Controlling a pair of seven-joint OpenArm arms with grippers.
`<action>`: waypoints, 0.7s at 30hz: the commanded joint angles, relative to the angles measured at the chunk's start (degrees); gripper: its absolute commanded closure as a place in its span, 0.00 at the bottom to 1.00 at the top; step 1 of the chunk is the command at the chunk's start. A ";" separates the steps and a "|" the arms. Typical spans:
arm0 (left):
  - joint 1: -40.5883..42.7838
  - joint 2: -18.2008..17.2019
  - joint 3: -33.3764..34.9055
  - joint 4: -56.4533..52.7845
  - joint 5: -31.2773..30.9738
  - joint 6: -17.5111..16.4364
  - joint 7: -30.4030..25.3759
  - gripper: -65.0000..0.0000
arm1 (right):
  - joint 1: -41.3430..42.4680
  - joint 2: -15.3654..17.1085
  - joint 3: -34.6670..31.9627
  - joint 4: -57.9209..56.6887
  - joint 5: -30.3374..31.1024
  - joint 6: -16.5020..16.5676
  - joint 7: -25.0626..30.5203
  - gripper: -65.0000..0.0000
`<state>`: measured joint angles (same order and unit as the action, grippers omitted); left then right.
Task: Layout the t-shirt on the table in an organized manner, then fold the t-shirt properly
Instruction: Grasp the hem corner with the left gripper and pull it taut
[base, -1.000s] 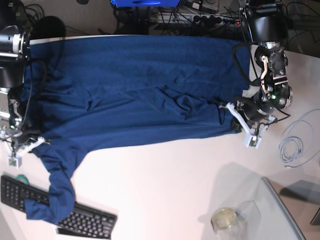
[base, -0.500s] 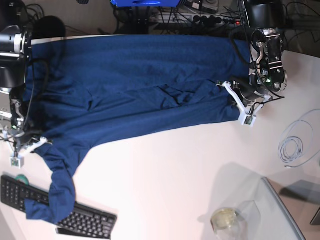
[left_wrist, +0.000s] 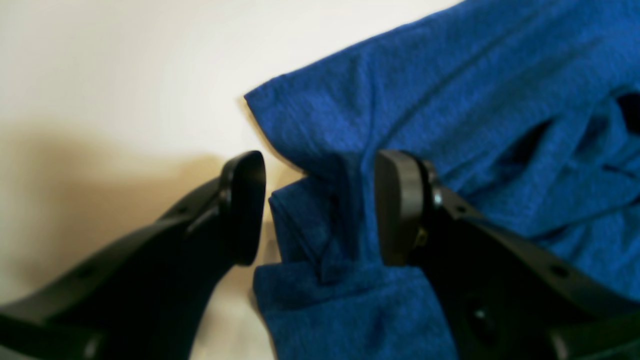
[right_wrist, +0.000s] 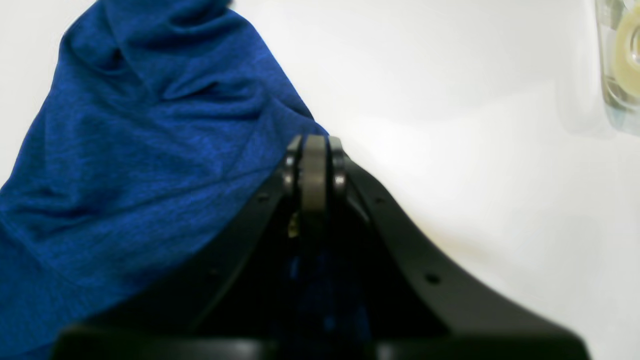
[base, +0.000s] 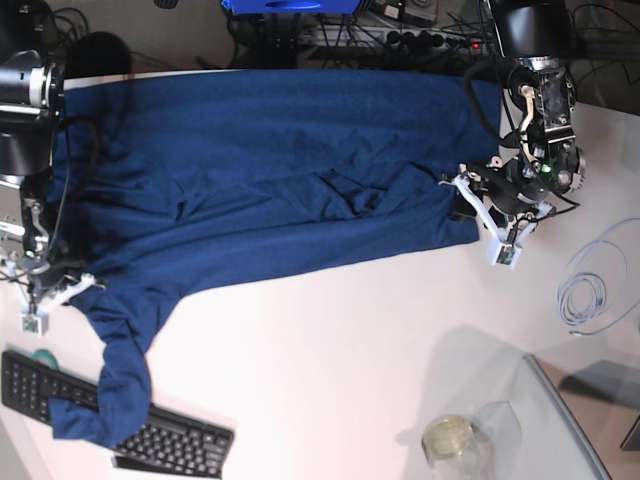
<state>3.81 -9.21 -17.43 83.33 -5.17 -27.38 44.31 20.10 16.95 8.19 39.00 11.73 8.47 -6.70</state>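
A plain dark navy-blue long-sleeved shirt (base: 270, 180) of soft fabric is spread lengthwise across the far half of the large white smooth-topped bench (base: 350, 350), with creases gathered near its middle and one end trailing down the base view's left side, where a narrow tail of cloth is draped over a black keyboard (base: 150, 435) at the bench's near corner. The left end effector (left_wrist: 320, 207) is seen at the shirt's right-hand edge in the base view, its two black jaws parted; in the left wrist view a bunched fold of the blue cloth lies between them, the right-hand jaw is touching the fabric, and a sliver of white bench is visible between the cloth and the other jaw, so the fabric is released rather than pinched. The right end effector (right_wrist: 314, 165) is set at the shirt's opposite end, on the base view's left, with its jaws pressed together; blue fabric runs under and behind the closed tips in the right wrist view, and the cloth is clenched there. A coiled pale cable (base: 590, 290) and a clear container with a yellowish roll (base: 452, 437) are placed on the bench, well apart from the shirt.
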 joint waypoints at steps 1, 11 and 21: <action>-1.40 -0.68 -0.20 1.55 -0.50 0.08 -0.84 0.48 | 1.57 0.94 0.12 0.95 0.19 0.10 1.47 0.99; -11.95 -0.77 -7.76 -13.84 -0.59 -0.18 -1.19 0.34 | 1.66 0.94 0.03 0.95 0.19 0.10 1.56 0.99; -16.08 -0.59 -7.58 -23.42 -0.50 -0.18 -4.80 0.33 | 1.66 0.94 0.03 0.95 0.19 0.10 1.64 0.99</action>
<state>-11.14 -9.23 -24.99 58.87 -5.02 -27.38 40.40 20.12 16.95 8.12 39.00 11.73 8.47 -6.52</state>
